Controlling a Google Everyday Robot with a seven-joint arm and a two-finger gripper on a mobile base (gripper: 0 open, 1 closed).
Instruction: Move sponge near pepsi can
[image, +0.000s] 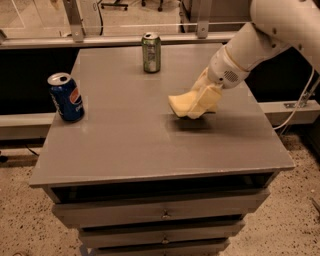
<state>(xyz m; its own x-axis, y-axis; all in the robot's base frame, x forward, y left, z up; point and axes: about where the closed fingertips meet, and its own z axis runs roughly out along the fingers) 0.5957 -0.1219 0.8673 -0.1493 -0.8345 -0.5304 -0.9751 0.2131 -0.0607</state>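
Note:
The sponge (179, 103), a pale-yellow foam pad, is held in my gripper (199, 106) a little above the grey table top (125, 135), right of its middle; its shadow lies just below. The gripper is shut on the sponge's right end, and the white arm reaches in from the upper right. The pepsi can (66, 97), blue with a red-and-white logo, stands upright near the table's left edge, well to the left of the sponge.
A green-silver can (151, 52) stands upright at the back middle of the table. Drawers (160, 215) sit under the table top. A white cable (300, 107) hangs at the right. A rail runs behind the table.

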